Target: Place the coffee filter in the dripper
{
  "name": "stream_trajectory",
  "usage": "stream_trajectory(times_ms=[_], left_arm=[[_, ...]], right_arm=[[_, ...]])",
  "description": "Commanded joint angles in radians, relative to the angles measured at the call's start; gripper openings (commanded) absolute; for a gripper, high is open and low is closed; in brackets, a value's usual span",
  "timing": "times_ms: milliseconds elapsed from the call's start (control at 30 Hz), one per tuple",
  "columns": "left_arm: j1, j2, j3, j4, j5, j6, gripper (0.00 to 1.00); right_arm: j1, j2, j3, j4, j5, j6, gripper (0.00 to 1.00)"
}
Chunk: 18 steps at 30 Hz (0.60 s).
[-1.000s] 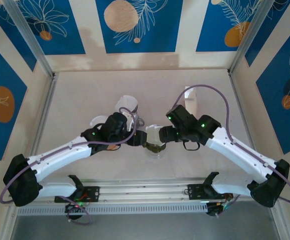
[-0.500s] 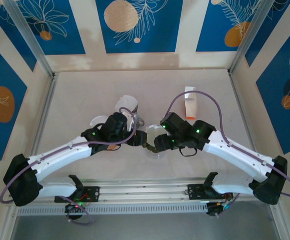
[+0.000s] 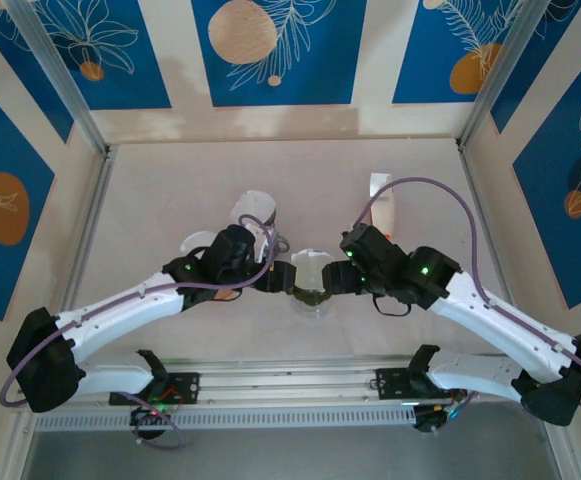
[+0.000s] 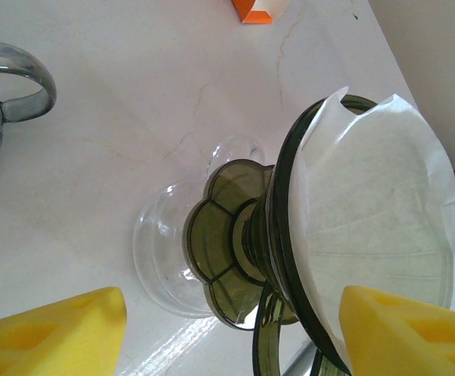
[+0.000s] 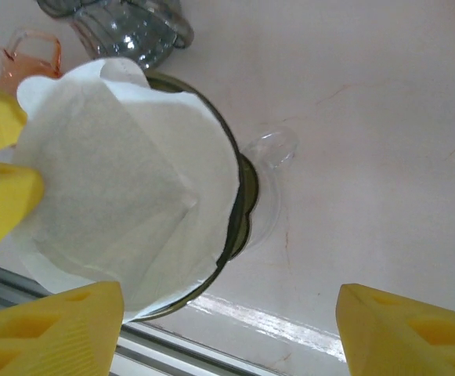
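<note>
The olive-green dripper [image 4: 235, 251] stands on a clear glass server [image 4: 160, 251] near the table's front edge. The white paper coffee filter [image 5: 117, 172] sits opened inside it, its rim sticking up above the dripper's edge [image 3: 311, 268]. My left gripper [image 4: 231, 337] is open, its yellow fingers wide apart on either side of the dripper's handle, the right finger [image 4: 407, 333] against the filter's rim. My right gripper [image 5: 231, 329] is open just right of the dripper [image 3: 310, 293], with nothing between its fingers. The left gripper's yellow fingertips [image 5: 0, 196] show at the filter's far side.
A grey glass jug [image 5: 133, 23] stands behind the dripper and an orange-tinted glass cup [image 5: 23, 55] left of it. White paper filters [image 3: 255, 210] lie behind the left arm. An orange-and-white box [image 3: 380, 200] stands at the back right. A metal rail [image 3: 290, 385] runs along the front edge.
My right gripper reached left over the dripper with the filter, then drew back to the right; the filter stays in the dripper. The left arm has not moved.
</note>
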Motion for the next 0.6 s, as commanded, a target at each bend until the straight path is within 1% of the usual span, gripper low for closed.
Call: stream_trajectory(times_ms=[0, 133, 367, 433, 567], left_arm=[[0.013, -0.017, 0.033, -0.019, 0.001, 0.002, 0.77], [0.013, -0.047, 0.061, -0.046, 0.0, 0.001, 0.83], [0.013, -0.117, 0.108, -0.111, -0.028, 0.007, 0.86], [0.014, -0.159, 0.121, -0.144, -0.074, 0.019, 0.86], [0.042, -0.272, 0.133, -0.246, -0.244, 0.052, 0.86]], right_arm=[[-0.007, -0.013, 0.001, -0.023, 0.036, 0.027, 0.73], [-0.008, -0.031, 0.009, -0.031, 0.048, 0.028, 0.73], [-0.011, -0.068, 0.004, -0.028, 0.086, 0.041, 0.73], [-0.012, -0.079, -0.007, -0.018, 0.091, 0.041, 0.73], [-0.015, -0.09, -0.036, 0.02, 0.084, 0.035, 0.73]])
